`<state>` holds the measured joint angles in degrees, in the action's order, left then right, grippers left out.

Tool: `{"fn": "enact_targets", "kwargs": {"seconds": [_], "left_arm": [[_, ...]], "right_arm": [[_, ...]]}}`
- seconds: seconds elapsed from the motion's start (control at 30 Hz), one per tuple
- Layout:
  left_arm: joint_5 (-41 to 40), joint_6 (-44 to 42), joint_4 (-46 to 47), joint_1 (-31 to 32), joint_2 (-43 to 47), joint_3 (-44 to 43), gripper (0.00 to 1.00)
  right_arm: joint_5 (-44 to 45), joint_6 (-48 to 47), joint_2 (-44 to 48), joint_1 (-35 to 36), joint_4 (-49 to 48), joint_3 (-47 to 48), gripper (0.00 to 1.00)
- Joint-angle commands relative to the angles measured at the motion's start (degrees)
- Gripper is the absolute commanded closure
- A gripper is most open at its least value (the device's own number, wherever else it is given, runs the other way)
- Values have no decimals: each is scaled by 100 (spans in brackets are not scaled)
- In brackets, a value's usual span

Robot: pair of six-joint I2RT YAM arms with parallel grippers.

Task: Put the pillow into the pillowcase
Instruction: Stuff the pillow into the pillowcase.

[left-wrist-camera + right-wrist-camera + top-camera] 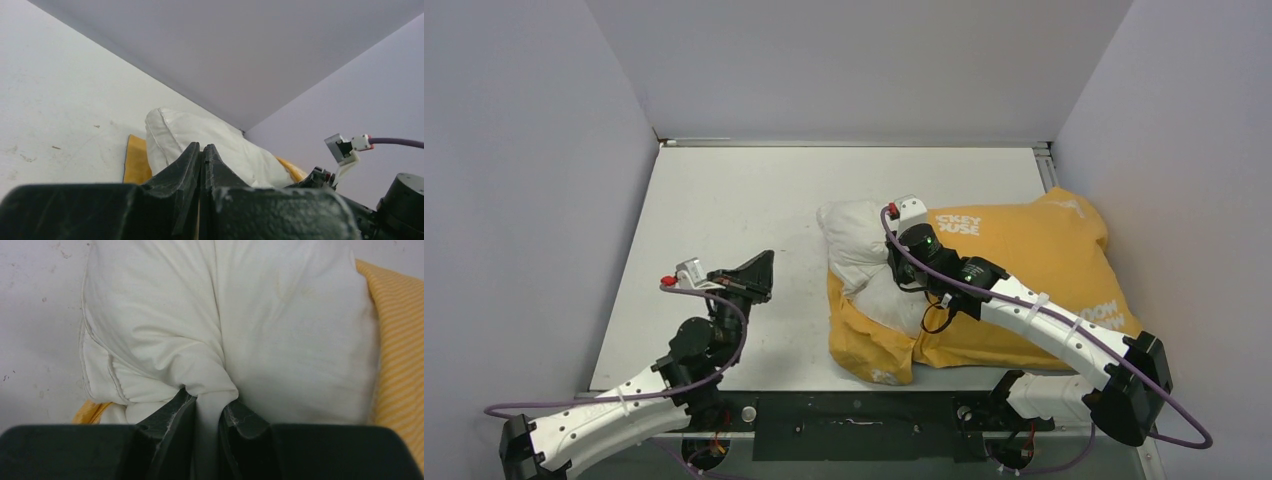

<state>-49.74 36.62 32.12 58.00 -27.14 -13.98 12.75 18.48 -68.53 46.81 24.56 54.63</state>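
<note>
The off-white pillow lies mostly inside the orange-yellow pillowcase, with its left end sticking out of the case's open mouth. My right gripper is shut on a pinched fold of the pillow, and the white fabric is squeezed between its two fingers. The pillowcase shows as a striped yellow edge on the right there. My left gripper hovers over bare table left of the pillow, shut with nothing in it. In the left wrist view the pillow and a yellow corner of the pillowcase lie beyond my closed left gripper.
The white table is walled by grey panels at the back and both sides. The pillowcase's right end reaches close to the right wall. The right arm stretches across the case from the near right corner.
</note>
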Motion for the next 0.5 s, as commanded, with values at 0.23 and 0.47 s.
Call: {"fn": "enact_targets", "kwargs": {"seconds": [0.23,0.47], "left_arm": [[1749,1173,-2476,-46,-1899,-833,81],[3608,1040,-1014,-1128,-3087,-1074,4]], "right_arm": [[-69,-171,346,-75,947,55,95],[-295,-93,473,-75,894,-49,92]]}}
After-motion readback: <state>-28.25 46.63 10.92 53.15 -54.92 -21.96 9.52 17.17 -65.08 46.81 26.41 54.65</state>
